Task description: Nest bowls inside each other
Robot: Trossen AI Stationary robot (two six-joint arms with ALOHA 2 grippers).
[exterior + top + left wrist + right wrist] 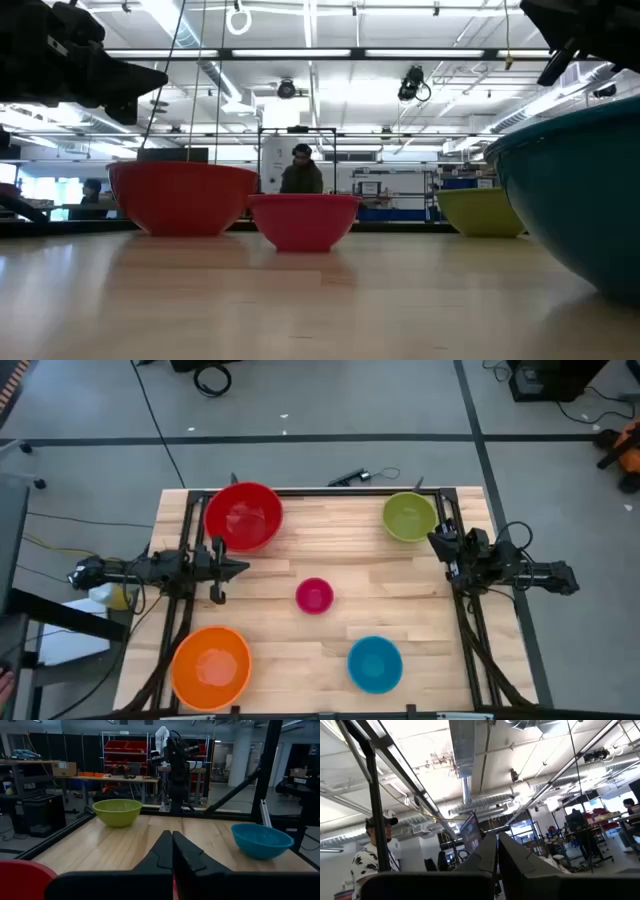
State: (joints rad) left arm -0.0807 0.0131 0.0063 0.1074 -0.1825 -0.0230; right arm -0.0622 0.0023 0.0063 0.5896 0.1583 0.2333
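Note:
Five bowls stand upright and apart on the wooden table. The red bowl is at the far left, the lime green bowl at the far right, and the small magenta pink bowl in the middle. The orange bowl is at the near left and the blue bowl at the near right. My left gripper hovers shut and level at the left edge, between the red and orange bowls, its tips pointing across the table. My right gripper, shut, is at the right edge near the green bowl, tilted upward.
A black frame runs along the table's left, right and far edges. Bare wood lies between the bowls. A person stands beyond the table, and another shows in the room behind.

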